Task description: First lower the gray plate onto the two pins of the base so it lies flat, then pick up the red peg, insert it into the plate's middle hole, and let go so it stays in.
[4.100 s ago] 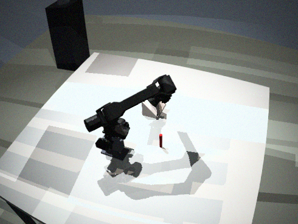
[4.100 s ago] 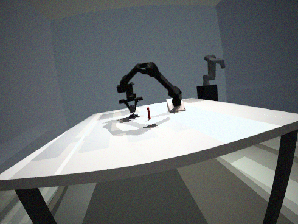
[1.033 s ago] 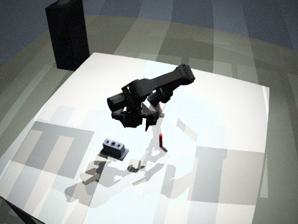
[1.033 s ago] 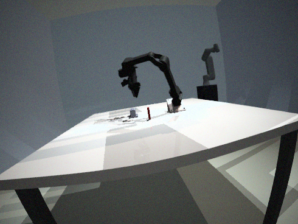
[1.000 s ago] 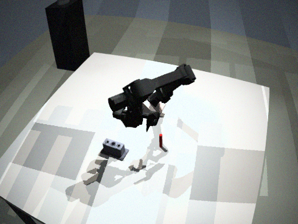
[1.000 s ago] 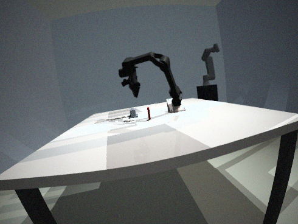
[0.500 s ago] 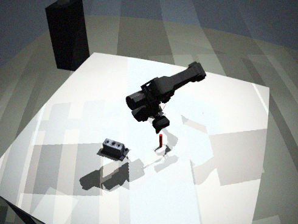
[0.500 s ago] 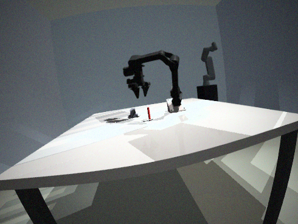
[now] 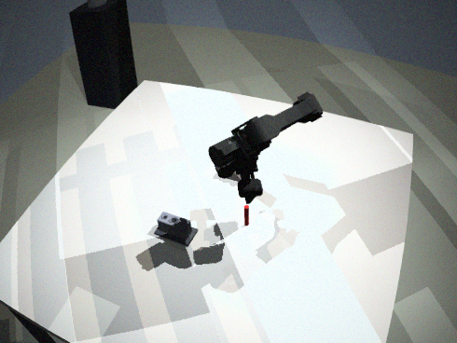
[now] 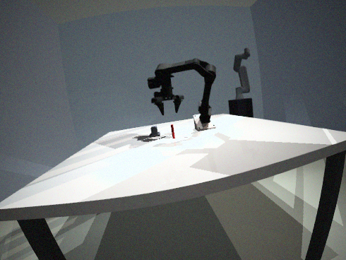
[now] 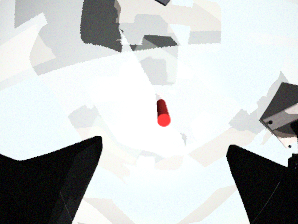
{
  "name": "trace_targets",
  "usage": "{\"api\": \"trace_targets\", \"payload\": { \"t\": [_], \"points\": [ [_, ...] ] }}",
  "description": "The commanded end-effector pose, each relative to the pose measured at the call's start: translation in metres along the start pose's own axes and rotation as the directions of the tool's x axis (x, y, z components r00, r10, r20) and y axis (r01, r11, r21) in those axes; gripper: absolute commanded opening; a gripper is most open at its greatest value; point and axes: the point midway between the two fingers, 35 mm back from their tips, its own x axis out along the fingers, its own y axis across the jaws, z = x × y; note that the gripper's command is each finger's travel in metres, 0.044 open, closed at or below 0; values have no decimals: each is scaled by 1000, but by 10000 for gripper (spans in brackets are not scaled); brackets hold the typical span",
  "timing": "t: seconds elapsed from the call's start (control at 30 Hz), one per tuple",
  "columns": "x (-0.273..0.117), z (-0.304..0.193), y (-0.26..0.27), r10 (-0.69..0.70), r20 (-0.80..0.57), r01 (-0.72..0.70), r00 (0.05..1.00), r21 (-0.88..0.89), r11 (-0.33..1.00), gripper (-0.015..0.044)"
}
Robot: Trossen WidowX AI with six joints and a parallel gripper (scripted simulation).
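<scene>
From the top, the red peg (image 9: 246,215) (image 10: 173,131) (image 11: 163,119) stands on the worktop (image 9: 298,298) (image 10: 141,169) (image 11: 30,100), apart from the base (image 9: 174,228) (image 10: 154,131). In the exterior view, the pincer (image 10: 169,114) (image 11: 168,148) hangs above, wide and empty. At the wrist, the peg shows between and beyond its fingertips.

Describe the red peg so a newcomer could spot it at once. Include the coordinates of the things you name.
On the big white table (image 9: 303,298) (image 10: 141,173), find the black arm (image 9: 275,122) (image 10: 183,65) and its open jaws. Below them stands the red peg (image 9: 246,215) (image 10: 173,131) (image 11: 163,119), a slim upright rod with a round top. Its neighbour, the gray block assembly (image 9: 174,226) (image 10: 154,131), is squat and wide; the peg is thin and the only red thing there.
</scene>
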Motion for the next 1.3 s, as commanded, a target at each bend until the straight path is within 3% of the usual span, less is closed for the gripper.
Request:
{"api": "trace_targets", "payload": {
  "t": [0.0,1.27],
  "points": [
    [20,-2,0,-4,-15,5,1000,19,1000,440],
    [88,-2,1,-7,-21,7,1000,23,1000,440]
  ]
}}
